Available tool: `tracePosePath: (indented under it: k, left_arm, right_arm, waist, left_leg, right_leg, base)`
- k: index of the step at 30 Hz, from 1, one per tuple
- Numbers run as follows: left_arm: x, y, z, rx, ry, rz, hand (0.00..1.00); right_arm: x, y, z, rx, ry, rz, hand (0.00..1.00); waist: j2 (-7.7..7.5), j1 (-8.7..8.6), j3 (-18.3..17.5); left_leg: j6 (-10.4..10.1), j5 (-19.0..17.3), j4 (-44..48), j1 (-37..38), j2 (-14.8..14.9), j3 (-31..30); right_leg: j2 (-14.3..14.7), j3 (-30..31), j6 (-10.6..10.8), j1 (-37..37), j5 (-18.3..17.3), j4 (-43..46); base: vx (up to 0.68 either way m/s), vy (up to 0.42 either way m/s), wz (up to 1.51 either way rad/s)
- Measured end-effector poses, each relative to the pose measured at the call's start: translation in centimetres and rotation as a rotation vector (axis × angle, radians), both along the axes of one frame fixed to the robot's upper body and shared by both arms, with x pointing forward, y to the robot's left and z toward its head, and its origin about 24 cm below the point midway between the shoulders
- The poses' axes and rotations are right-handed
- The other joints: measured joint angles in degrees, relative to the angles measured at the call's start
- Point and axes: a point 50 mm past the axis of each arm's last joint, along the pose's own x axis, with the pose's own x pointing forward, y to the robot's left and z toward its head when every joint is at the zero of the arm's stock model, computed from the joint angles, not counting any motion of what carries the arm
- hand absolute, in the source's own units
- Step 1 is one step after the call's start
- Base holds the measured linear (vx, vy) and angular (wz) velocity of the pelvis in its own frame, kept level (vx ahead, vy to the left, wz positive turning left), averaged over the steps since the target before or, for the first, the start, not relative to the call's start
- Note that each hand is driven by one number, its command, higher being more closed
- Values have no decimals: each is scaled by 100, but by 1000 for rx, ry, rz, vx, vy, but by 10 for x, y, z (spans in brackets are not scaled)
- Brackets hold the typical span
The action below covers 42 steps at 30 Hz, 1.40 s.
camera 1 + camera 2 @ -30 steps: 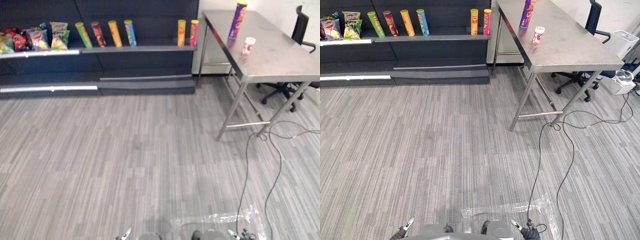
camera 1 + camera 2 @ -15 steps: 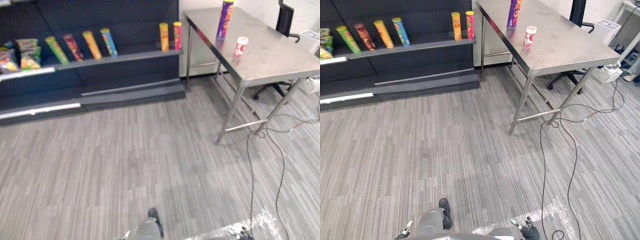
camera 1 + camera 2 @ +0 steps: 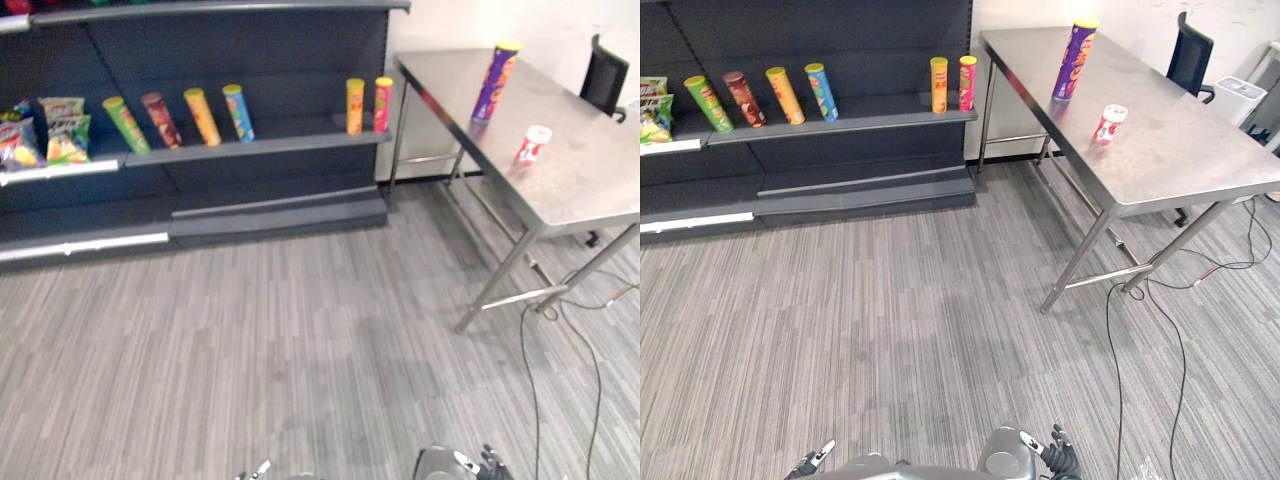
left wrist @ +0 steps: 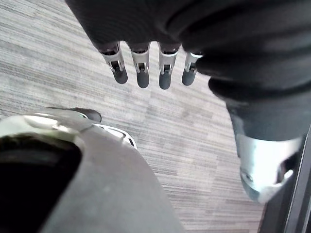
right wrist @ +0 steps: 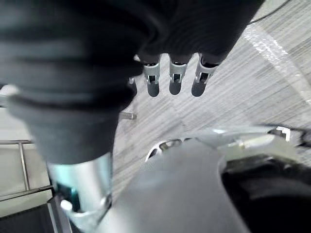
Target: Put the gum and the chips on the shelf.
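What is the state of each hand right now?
Left hand: open, holding nothing.
Right hand: open, holding nothing.

A purple chips can (image 3: pixel 1077 60) and a red-and-white gum tub (image 3: pixel 1107 124) are showing against the silver-grey surface (image 3: pixel 1180 150), the near-black shelf (image 3: pixel 870 115) bordering the grey-streaked floor (image 3: pixel 890 330).

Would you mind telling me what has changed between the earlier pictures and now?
The head views have shifted with the robot; no thing was moved, taken or let go. The chips can and the gum bottle stand on the steel table as before, and the shelf keeps its cans. The left robot hand and the right robot hand hang open, empty.
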Motion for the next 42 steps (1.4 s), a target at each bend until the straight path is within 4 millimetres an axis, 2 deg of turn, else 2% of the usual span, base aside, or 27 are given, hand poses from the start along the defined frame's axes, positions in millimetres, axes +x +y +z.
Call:
tracePosePath:
  k: [2, 3, 4, 5, 6, 7, 8, 11, 13, 14, 15, 16, 17, 19, 20, 22, 23, 26, 29, 31, 32, 34, 36, 38, 39, 40, 42]
  left_arm:
    - [1, 0, 0, 2, 0, -1, 0]
    - [0, 1, 0, 4, -3, 1, 0]
    - [-1, 3, 1, 9, -2, 0, 0]
    - [-2, 2, 0, 6, 0, 0, 0]
    - [-1, -7, -1, -18, -4, 1, 0]
    - [0, -17, -2, -45, -13, -4, 0]
    - [2, -20, -2, -52, -20, 0, 0]
    - [6, -20, -1, -49, -46, 12, 0]
    - [6, -19, -1, -42, -54, 15, 0]
    - [6, -16, 0, -38, -60, 34, 0]
    - [9, -18, 0, -42, -69, 39, 0]
    - [8, -19, 0, -47, -69, 55, 0]
    - [4, -15, 0, -40, -63, 71, 0]
    - [7, -14, 1, -50, -82, 76, 0]
    - [9, -14, 2, -61, -98, 93, 0]
    - [6, -15, 3, -67, -105, 104, 0]
    - [10, -17, 4, -68, -123, 100, 0]
    - [9, -17, 5, -54, -130, 108, 0]
    - [6, -18, 4, -51, -118, 112, 0]
    - [4, -4, 6, -9, -116, 88, 0]
    - [4, -1, 7, 3, -114, 74, 0]
    - [5, 7, 8, 26, -101, 32, 0]
    - [7, 2, 6, 5, -81, 7, 0]
    - [5, 0, 4, -8, -67, -2, 0]
    - [5, -1, 4, -12, -60, -11, 0]
    - [5, -1, 4, -11, -59, -12, 0]
    - [1, 1, 4, -6, -42, -12, 0]
  right_arm:
    - [-2, 0, 1, -9, -11, -23, 0]
    - [-7, 2, 0, -15, -2, -38, 0]
    - [-9, 3, -1, -16, 6, -46, 0]
    - [-11, 2, -1, -20, 11, -54, 0]
    - [-8, -6, 1, -45, 8, -52, 0]
    - [-3, -14, 4, -72, 2, -50, 0]
    - [0, -16, 5, -78, -4, -49, 0]
    - [4, -15, 3, -75, 17, -51, 0]
    - [2, -15, 2, -73, 29, -54, 0]
    - [1, -17, 3, -78, 32, -50, 0]
    - [1, -17, 3, -79, 34, -49, 0]
    - [0, -18, 3, -81, 36, -47, 0]
    - [2, -15, 2, -74, 33, -45, 0]
    - [-2, -16, 0, -72, 52, -51, 0]
    - [-2, -15, 0, -70, 52, -51, 0]
    - [2, -14, 1, -67, 42, -48, 0]
    - [6, -14, 2, -65, 18, -44, 0]
    - [4, -15, 2, -63, 21, -59, 0]
    - [0, -16, 1, -65, 34, -63, 0]
    - [-7, -6, -2, -45, 52, -52, 0]
    - [-9, -3, -3, -43, 60, -49, 0]
    - [-16, 7, -6, -46, 91, -41, 0]
    - [-15, 3, -5, -72, 93, -49, 0]
    - [-11, -2, -3, -90, 84, -39, 0]
    - [-8, -1, -2, -93, 73, -35, 0]
    - [-5, -4, 0, -101, 55, -33, 0]
    - [12, -1, 6, -100, -7, -6, 0]
  waist:
    - [14, -14, 1]
    - [-27, -2, 3]
    - [-90, -4, 11]
    - [-84, -13, 12]
    - [119, -51, -12]
    - [333, -51, -38]
    - [383, -42, -42]
    - [372, 38, -64]
    - [346, 28, -99]
    - [370, 27, -124]
    - [390, 28, -134]
    - [413, 30, -142]
    - [374, 38, -65]
    - [361, 47, -23]
    - [333, 72, -12]
    - [298, 129, -20]
    - [301, 173, -19]
    - [315, 177, -21]
    - [406, 182, -44]
    - [70, 175, -162]
    - [-21, 163, -185]
    - [-305, 158, -316]
    - [-212, 141, -278]
    - [-128, 103, -268]
    - [-162, 101, -258]
    - [-68, 92, -256]
    - [-126, 32, -239]
  left_leg:
    - [-192, -165, -56, 84, 128, -114]
    - [-329, -251, -109, 191, 115, -217]
    - [-507, -381, -165, 371, 56, -341]
    - [-592, -457, -170, 477, 80, -425]
    - [-659, -472, -177, 564, 269, -509]
    - [-665, -450, -161, 585, 442, -589]
    - [-680, -395, -116, 588, 500, -587]
    - [-761, 62, 485, 532, 663, -569]
    - [-1053, 283, 1461, 200, 827, -581]
    - [-1287, 677, 2661, -365, 1077, -616]
    - [-1321, 963, 3108, -581, 1198, -631]
    - [-1301, 1516, 3677, -838, 1392, -622]
    - [-1267, 1676, 4437, -1144, 1653, -594]
    - [-954, 469, 5026, -1578, 1786, -242]
    - [-869, 181, 4775, -1663, 1721, -28]
    - [-866, 9, 3788, -1766, 1465, 168]
    - [-874, 64, 2325, -1816, 1189, 108]
    - [-1012, 487, 145, -1843, 895, -664]
    - [-1079, 646, 410, -1837, 920, -690]
    - [-1050, 664, 575, -1731, 530, -536]
    - [-1030, 655, 575, -1709, 396, -487]
    - [-654, 490, 587, -1663, -161, -399]
    - [-460, 459, 583, -1535, -278, -405]
    - [-301, 469, 429, -1151, -318, -358]
    - [-209, 412, 291, -849, -343, -312]
    - [-152, 385, 161, -600, -329, -263]
    - [-130, 364, -106, -180, -194, 43]
  right_leg:
    - [278, 28, 104, -179, 443, -1652]
    - [328, 157, 248, -140, 991, -2822]
    - [240, 280, 368, -79, 1322, -3280]
    - [241, 308, 311, -34, 1646, -3180]
    - [351, 238, 258, -52, 1706, -2879]
    - [484, 174, 57, -66, 1576, -2681]
    - [531, 154, -55, -69, 1502, -2607]
    - [703, 101, -303, 161, 1209, -2550]
    - [799, 123, -314, 419, 1136, -2711]
    - [932, 126, -326, 626, 1130, -2920]
    - [1001, 126, -340, 721, 1122, -2990]
    - [1099, 133, -386, 898, 1092, -3123]
    - [1174, 188, -467, 1225, 1041, -3340]
    - [1168, 227, -505, 1688, 892, -3426]
    - [1101, 270, -465, 1836, 824, -3421]
    - [966, 394, -370, 1967, 707, -3387]
    - [875, 526, -260, 2000, 633, -3361]
    - [784, 881, -28, 2045, 458, -3278]
    - [753, 1265, 203, 2225, 292, -3227]
    - [312, 1498, 352, 2309, 191, -3262]
    - [174, 1516, 399, 2310, 132, -3266]
    - [-340, 1519, 450, 2330, -62, -3145]
    - [-538, 1443, 462, 1983, 158, -2154]
    - [-712, 1365, 248, 1416, 624, -700]
    - [-872, 1306, 209, 1154, 1137, 3]
    - [-957, 1268, 176, 975, 1351, 459]
    - [-1031, 611, 11, 627, 699, 1144]
  base:
    - [268, -168, 29]
    - [405, -261, 49]
    - [428, -276, 50]
    - [451, -252, 53]
    - [448, -223, 43]
    - [438, -212, 37]
    - [498, -277, 13]
    - [382, -230, -10]
    - [328, -167, -21]
    - [260, -89, -26]
    - [223, -59, -27]
    - [325, -28, -17]
    - [325, -18, -9]
    - [324, -5, -3]
    - [255, 15, -16]
    - [220, 80, -38]
    - [219, 129, -48]
    - [233, 228, -60]
    - [309, 346, -71]
    - [411, 383, -54]
    - [316, 302, -15]
    - [299, 277, 10]
    - [305, 208, 17]
    - [307, 206, 5]
    - [313, 145, -20]
    - [356, 128, -40]
    - [278, 53, -59]
